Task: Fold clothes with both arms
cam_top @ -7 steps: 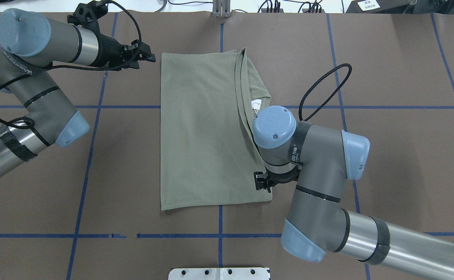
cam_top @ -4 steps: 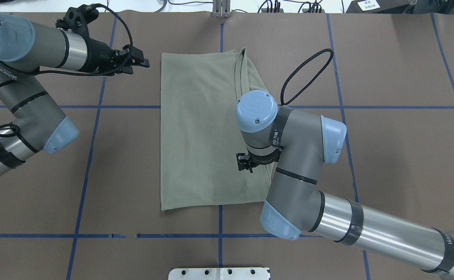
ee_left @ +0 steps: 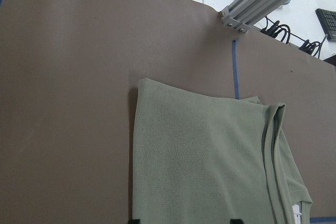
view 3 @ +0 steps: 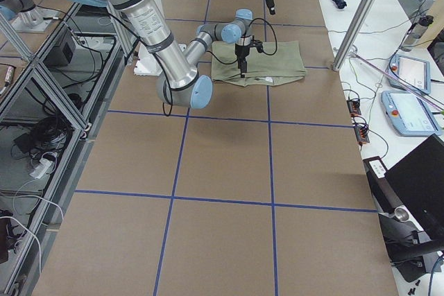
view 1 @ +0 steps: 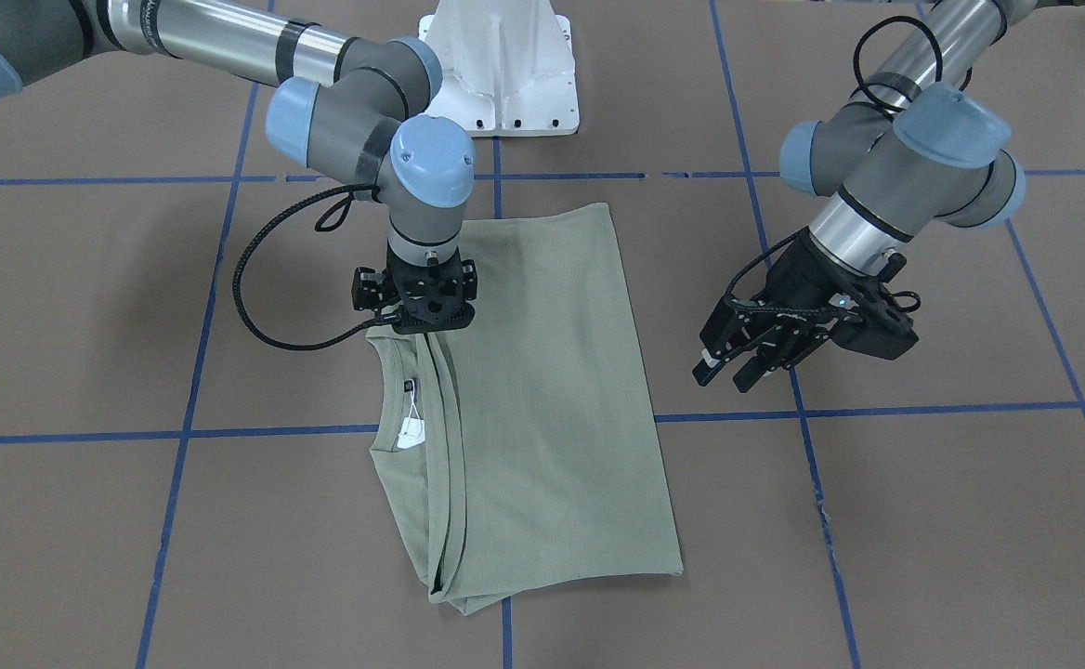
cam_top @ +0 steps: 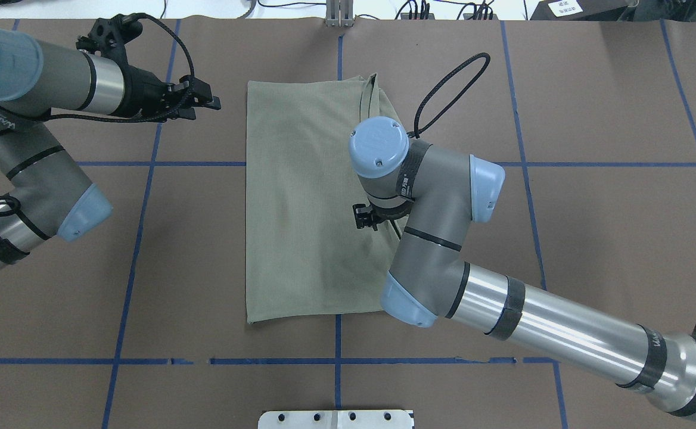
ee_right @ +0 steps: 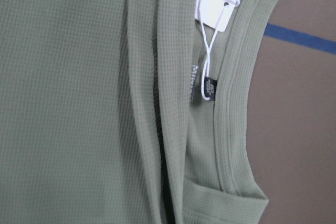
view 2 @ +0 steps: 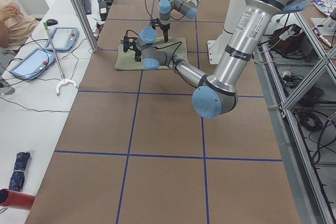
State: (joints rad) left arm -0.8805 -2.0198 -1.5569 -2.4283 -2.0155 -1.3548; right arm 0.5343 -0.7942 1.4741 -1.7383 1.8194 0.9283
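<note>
Shirt [cam_top: 300, 208] is lying flat on the brown table [cam_top: 592, 238], folded lengthwise into a long rectangle. Its round collar [ee_right: 236, 103] and white hang tag [view 1: 410, 429] are showing along the layered edge on my right side. I am pointing my right gripper [view 1: 426, 321] straight down over that layered edge, just beside the collar. Its body is hiding my fingertips, so I cannot tell whether they are parted or closed, but they are not pinching cloth. My left gripper [view 1: 724, 376] is hovering over bare table off the shirt's opposite long side, near the far corner. Its fingers are standing spread apart and grasping nothing.
</note>
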